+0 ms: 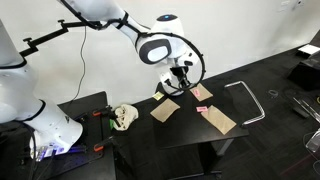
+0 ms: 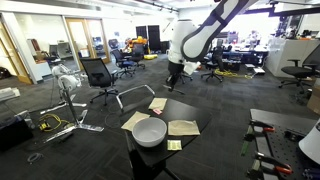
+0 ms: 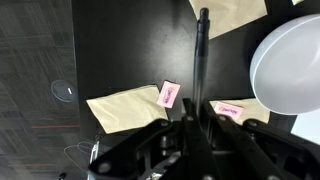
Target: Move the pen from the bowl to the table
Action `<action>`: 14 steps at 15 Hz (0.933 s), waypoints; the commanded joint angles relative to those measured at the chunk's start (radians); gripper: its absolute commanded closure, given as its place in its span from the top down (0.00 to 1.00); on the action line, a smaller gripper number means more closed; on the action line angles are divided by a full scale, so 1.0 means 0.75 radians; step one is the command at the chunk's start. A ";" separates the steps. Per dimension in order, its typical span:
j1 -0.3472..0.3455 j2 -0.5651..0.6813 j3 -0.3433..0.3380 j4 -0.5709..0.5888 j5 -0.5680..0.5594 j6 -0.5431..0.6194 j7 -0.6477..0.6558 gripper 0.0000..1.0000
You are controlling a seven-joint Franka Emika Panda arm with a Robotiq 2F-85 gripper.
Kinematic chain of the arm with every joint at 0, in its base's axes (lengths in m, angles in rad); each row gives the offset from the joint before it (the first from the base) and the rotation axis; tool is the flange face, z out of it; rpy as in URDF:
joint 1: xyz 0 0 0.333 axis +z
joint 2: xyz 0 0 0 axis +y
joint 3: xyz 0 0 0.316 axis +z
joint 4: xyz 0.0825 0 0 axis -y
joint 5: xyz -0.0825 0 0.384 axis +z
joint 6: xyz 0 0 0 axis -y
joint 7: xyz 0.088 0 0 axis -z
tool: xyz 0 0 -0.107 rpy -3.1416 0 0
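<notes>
Robot's dark two-finger gripper clamps a slim black pen, which points to twelve o'clock in the wrist view, over the large black table. At the pen's three o'clock sits the small round white bowl. A tan cardboard square and a pink paper slip lie at nine.

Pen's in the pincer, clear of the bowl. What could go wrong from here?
1. The pincer seems to grip the pen by one end, with most of it sticking out: it may pivot or slip on the way down.
2. The bowl sits close beside the pen: a sideways drift could clip its rim.
3. Cardboard and a pink note lie near the pen: it may land on those rather than on bare table.
</notes>
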 commanded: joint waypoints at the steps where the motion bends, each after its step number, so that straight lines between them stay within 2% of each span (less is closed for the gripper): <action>1: -0.064 0.062 0.028 0.053 0.054 -0.018 -0.084 0.03; 14: -0.194 0.274 0.016 0.175 0.057 -0.009 -0.106 0.03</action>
